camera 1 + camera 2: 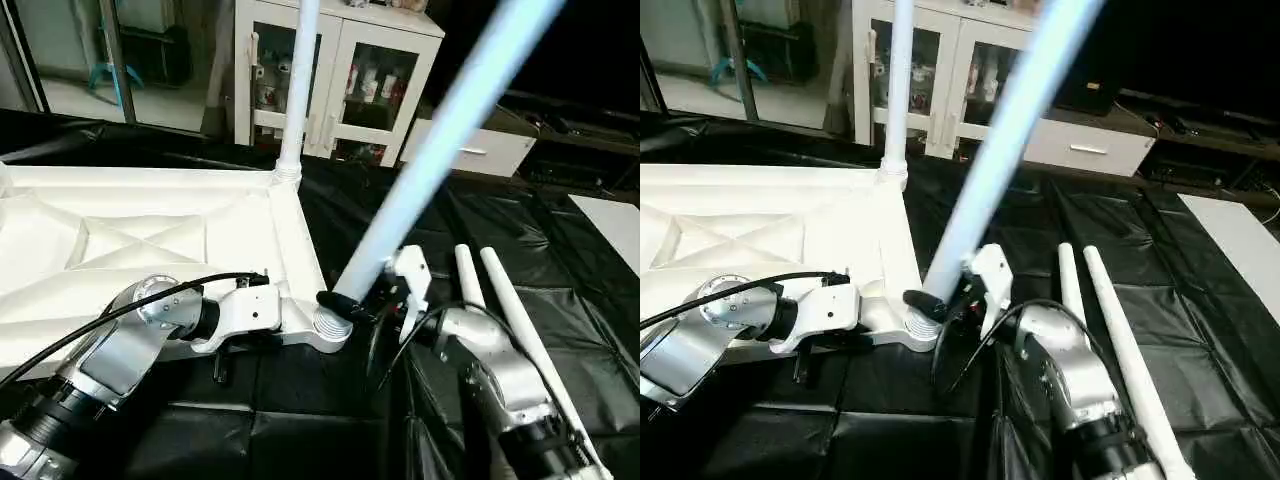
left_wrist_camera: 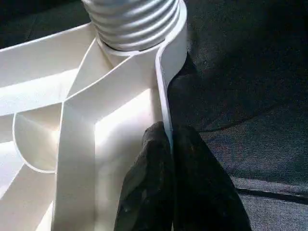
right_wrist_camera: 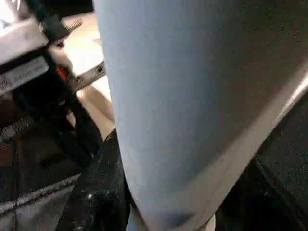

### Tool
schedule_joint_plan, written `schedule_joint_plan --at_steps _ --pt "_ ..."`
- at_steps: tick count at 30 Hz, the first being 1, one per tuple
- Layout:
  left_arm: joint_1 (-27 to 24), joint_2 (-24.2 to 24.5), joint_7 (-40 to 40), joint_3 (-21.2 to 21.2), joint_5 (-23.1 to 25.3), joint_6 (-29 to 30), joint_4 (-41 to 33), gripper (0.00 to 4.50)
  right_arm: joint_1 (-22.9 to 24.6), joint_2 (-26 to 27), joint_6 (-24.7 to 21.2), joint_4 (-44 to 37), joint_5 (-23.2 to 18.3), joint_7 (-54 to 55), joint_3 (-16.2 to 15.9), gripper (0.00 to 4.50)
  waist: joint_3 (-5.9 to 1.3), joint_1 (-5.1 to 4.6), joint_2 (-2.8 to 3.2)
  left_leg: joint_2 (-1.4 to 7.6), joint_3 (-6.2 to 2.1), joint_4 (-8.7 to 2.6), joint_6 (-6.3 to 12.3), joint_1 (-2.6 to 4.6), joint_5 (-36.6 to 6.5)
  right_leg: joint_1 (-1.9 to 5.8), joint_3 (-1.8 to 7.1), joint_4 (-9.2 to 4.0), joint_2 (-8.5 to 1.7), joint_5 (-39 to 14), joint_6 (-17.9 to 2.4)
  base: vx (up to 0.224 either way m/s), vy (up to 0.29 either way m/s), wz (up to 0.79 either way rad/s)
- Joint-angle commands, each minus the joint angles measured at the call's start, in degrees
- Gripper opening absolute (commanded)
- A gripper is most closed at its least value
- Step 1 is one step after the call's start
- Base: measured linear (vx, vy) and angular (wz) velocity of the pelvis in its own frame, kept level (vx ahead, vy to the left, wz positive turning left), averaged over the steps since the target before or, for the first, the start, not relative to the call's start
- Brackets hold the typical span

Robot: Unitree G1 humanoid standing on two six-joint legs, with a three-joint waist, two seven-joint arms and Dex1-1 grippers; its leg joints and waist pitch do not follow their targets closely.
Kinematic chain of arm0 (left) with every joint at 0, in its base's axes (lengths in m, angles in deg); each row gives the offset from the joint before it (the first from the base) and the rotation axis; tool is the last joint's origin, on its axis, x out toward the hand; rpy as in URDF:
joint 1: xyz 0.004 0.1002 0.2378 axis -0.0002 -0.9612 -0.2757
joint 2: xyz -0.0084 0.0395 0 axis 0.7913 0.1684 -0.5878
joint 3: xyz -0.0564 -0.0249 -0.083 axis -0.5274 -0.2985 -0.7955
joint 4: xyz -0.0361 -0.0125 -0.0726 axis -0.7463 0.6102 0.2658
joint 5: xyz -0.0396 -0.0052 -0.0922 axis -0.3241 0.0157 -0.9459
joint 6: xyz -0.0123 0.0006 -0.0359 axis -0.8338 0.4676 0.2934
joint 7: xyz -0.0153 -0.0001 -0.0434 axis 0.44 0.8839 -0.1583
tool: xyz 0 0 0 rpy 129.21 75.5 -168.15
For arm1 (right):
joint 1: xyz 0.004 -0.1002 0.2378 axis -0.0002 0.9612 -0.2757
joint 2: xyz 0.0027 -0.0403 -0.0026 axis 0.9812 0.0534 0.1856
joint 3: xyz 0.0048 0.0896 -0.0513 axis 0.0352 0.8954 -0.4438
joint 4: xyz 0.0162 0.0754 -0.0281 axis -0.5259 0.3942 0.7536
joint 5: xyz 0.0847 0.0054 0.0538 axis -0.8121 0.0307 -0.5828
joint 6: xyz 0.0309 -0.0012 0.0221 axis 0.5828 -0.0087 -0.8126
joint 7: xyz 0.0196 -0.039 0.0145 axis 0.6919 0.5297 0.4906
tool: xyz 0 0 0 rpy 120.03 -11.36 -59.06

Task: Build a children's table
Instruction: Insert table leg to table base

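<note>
**Leg going into the corner hole**

Head view: the upside-down tabletop (image 1: pixel 150 235) lies on the black table (image 1: pixel 480 230). The right gripper (image 1: pixel 352 300) holds a tilted leg (image 1: pixel 440 130) over the near corner hole.

Left wrist view: the left gripper (image 2: pixel 171 159) pinches the tabletop's edge.

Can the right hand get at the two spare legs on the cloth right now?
Probably not yet: the right hand is closed around the tilted leg at the corner socket. One spare leg lies partly under its forearm, the other beside it.

white table top (image 1: pixel 150 230) with white legs (image 1: pixel 440 130) on black cloth (image 1: pixel 500 230); black-fingered claw (image 2: pixel 168 159), silver forearms (image 1: pixel 120 350).
</note>
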Motion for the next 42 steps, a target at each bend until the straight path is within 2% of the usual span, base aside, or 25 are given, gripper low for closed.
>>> schedule_joint_plan --at_steps 1,7,11,13,15,21,24,26,27,28,29,30,31,32,33,34,35,36,37,38,39,40,41,42 --pt "-0.8 0.3 -1.5 3.5 2.2 0.1 0.8 0.00 2.1 -2.3 -4.7 5.3 4.5 0.2 -2.4 1.86 -1.28 -0.35 1.66 2.41 -1.37 -5.55 -4.46 0.99 -29.2 -0.19 2.20 -5.10 -3.13 -22.8 -7.0 0.000 0.000 0.00" --pt "-0.9 -0.7 -0.6 3.5 2.2 0.1 0.7 0.00 3.1 -2.5 -5.1 6.0 5.1 1.7 -2.6 1.86 -1.19 -0.45 1.70 2.47 -1.57 -5.64 -4.50 1.06 -31.3 -0.43 2.19 -5.47 -3.30 -25.6 -6.3 0.000 0.000 0.00" --pt "-0.2 -1.2 -0.4 3.4 2.2 -0.1 1.4 0.00 4.5 -2.3 -4.6 5.9 5.7 3.5 -2.6 1.86 -1.01 -0.50 2.24 2.45 -1.81 -5.74 -4.66 1.23 -33.9 -0.64 2.19 -5.85 -3.31 -28.3 -5.6 0.000 0.000 0.00" --pt "0.2 -1.4 -0.2 3.3 2.2 -0.3 1.9 0.00 4.7 -2.0 -4.5 5.7 5.7 4.3 -2.3 1.86 -0.98 -0.64 2.13 2.44 -2.03 -5.79 -4.67 1.33 -35.6 -0.73 2.10 -6.16 -3.34 -30.5 -5.0 0.000 0.000 0.00" --pt "0.5 -1.7 0.2 3.1 2.2 -0.6 2.4 0.00 4.4 -1.7 -4.3 5.9 5.7 5.1 -1.8 1.86 -0.95 -0.69 2.42 2.45 -2.14 -5.81 -4.73 1.46 -36.6 -0.90 2.11 -6.41 -3.42 -31.7 -4.7 0.000 0.000 0.00" --pt "0.6 -2.5 1.6 2.3 2.2 -0.6 3.0 0.00 3.4 -1.1 -3.5 7.1 6.3 7.3 -0.9 1.86 -0.96 -0.87 2.49 2.51 -2.49 -5.99 -4.63 1.46 -38.3 -0.87 1.90 -6.73 -3.54 -34.0 -4.2 0.000 0.000 0.00" --pt "1.1 -5.6 5.5 -0.1 1.0 2.9 3.9 0.00 1.1 0.8 -3.1 10.9 8.3 15.6 1.2 1.86 -0.87 -1.15 2.18 2.44 -2.39 -6.16 -4.77 1.57 -38.1 -0.98 1.75 -7.04 -3.54 -34.7 -4.2 0.000 0.000 0.00" --pt "1.6 -7.6 7.5 -0.8 0.8 5.2 4.4 0.00 -0.7 2.5 -3.6 13.6 8.9 21.9 3.1 1.86 -0.70 -1.83 2.49 2.29 -2.95 -6.24 -5.18 1.56 -40.1 -0.79 1.01 -7.64 -3.73 -39.0 -3.3 0.000 0.000 0.00" --pt "2.1 -9.0 8.9 -1.1 0.8 6.8 4.8 0.00 -2.0 3.7 -4.0 15.7 9.2 26.4 4.4 1.86 -0.69 -2.05 2.60 2.29 -3.15 -6.34 -5.26 1.53 -40.8 -0.55 0.64 -7.86 -3.70 -39.6 -3.0 -0.059 0.017 -0.11" --pt "2.7 -10.4 10.1 -1.4 0.8 8.1 5.1 0.00 -3.2 4.7 -4.4 17.6 9.3 30.0 5.5 1.86 -0.79 -2.44 2.97 2.35 -3.53 -6.75 -5.70 1.53 -42.8 -0.01 -0.15 -7.92 -3.53 -38.5 -3.1 -0.065 0.030 -0.15" --pt "2.7 -10.5 10.2 -1.4 0.8 8.2 5.1 0.00 -3.3 4.7 -4.5 17.8 9.3 30.3 5.6 1.86 -0.69 -2.84 3.73 2.62 -3.92 -7.69 -6.22 1.48 -46.7 0.72 -1.36 -7.56 -2.91 -34.8 -3.7 -0.065 0.030 -0.15" --pt "3.6 -12.2 11.9 -1.7 1.0 9.7 5.7 0.00 -4.7 5.8 -5.0 20.0 9.2 34.1 6.8 1.86 -0.68 -3.09 3.90 2.91 -4.01 -8.49 -6.31 0.97 -48.2 1.59 -1.64 -6.78 -2.45 -31.7 -4.0 -0.062 0.039 -0.13" --pt "4.8 -14.3 13.8 -1.9 1.3 11.8 6.4 0.00 -6.4 7.1 -5.6 22.6 9.3 38.8 8.1 1.86 -0.58 -2.65 4.02 3.44 -3.28 -10.47 -5.96 -0.43 -50.4 3.10 -1.88 -3.70 -1.76 -25.4 -5.2 -0.117 0.019 -0.05" --pt "4.8 -14.3 13.8 -1.9 1.3 11.8 6.4 0.00 -6.4 7.1 -5.6 22.6 9.3 38.8 8.1 1.86 -0.41 -1.98 4.49 3.85 -2.22 -12.52 -5.96 -1.81 -52.4 4.14 -2.45 -0.70 -0.70 -22.4 -5.7 -0.117 0.019 -0.05" --pt "6.6 -16.9 16.3 -2.2 2.0 14.5 7.5 0.00 -8.7 8.9 -6.1 25.8 8.9 43.8 9.5 1.86 -0.48 1.01 4.00 3.89 0.97 -14.18 -4.49 -3.87 -52.0 5.09 -1.73 5.19 0.33 -15.9 -5.0 -0.124 -0.029 0.14" --pt "7.4 -18.2 17.5 -2.3 2.3 15.9 8.0 0.00 -9.7 9.7 -6.2 27.1 8.7 45.6 9.9 1.86 -0.57 1.18 0.87 2.27 1.84 -8.96 -4.67 1.26 -39.9 -0.55 2.19 -1.31 -2.66 -34.9 -2.3 0.007 -0.112 0.21" --pt "8.8 -20.4 19.7 -2.6 2.9 18.0 9.0 0.00 -11.4 11.2 -6.3 29.4 8.2 48.8 10.8 1.86 -0.45 0.13 -0.95 1.10 0.40 0.54 -3.39 5.38 -29.6 -5.59 3.08 -8.95 -7.30 -50.3 -1.4 0.007 -0.112 0.21" --pt "8.8 -20.4 19.7 -2.6 2.9 18.0 9.0 0.00 -11.4 11.2 -6.3 29.4 8.2 48.8 10.8 1.86 0.30 -0.32 -0.17 0.66 -0.83 4.91 -1.77 5.73 -19.5 -6.74 4.29 -11.74 -9.78 -60.9 -0.9 0.010 -0.108 -0.10" --pt "10.5 -23.0 22.7 -2.8 3.9 20.0 10.7 0.00 -13.5 13.2 -5.8 32.6 7.3 53.4 12.3 1.86 -0.95 0.17 1.52 2.05 -3.97 -1.27 -3.52 -1.74 -5.3 3.25 3.11 -6.53 -8.82 -48.2 -2.9 0.039 0.026 -0.36" --pt "11.5 -24.5 24.5 -2.6 4.6 20.7 11.8 0.00 -14.9 14.5 -5.1 34.7 6.7 56.4 13.2 1.86 -1.80 -0.05 2.49 2.65 -3.65 -3.67 -5.74 -0.50 -6.5 2.69 1.29 -4.68 -5.62 -33.2 -4.0 0.039 0.026 -0.36" --pt "12.0 -25.2 25.4 -2.6 5.0 20.9 12.3 0.00 -15.6 15.2 -4.7 35.6 6.4 57.9 13.6 1.86 -1.86 -1.24 3.07 2.59 -3.25 -4.26 -8.69 1.47 -12.9 0.27 0.52 -2.09 -2.21 -12.0 -5.9 0.000 0.000 0.00" --pt "13.2 -26.5 27.7 -2.8 5.5 21.1 13.6 0.00 -17.0 16.7 -3.4 37.5 5.5 61.0 14.7 1.86 -1.77 -1.41 2.83 2.41 -2.89 -4.50 -8.62 1.67 -15.5 0.48 0.44 -2.24 -1.97 -7.4 -6.9 0.000 0.000 0.00" --pt "13.8 -27.0 28.8 -2.9 5.8 21.2 14.2 0.00 -18.0 17.6 -2.4 38.6 4.7 62.5 15.4 1.86 -0.93 -1.58 3.03 2.23 -2.52 -5.31 -7.87 1.78 -24.3 0.10 0.66 -3.35 -2.09 -12.7 -7.2 0.000 0.000 0.00" --pt "14.4 -27.3 29.9 -3.0 6.2 21.2 14.7 0.00 -19.1 18.5 -1.2 39.8 4.3 63.9 16.0 1.86 -0.31 -1.83 2.68 1.93 -2.51 -5.21 -7.02 2.60 -34.6 -1.24 0.67 -5.35 -2.40 -26.4 -5.3 -0.055 -0.021 0.12"
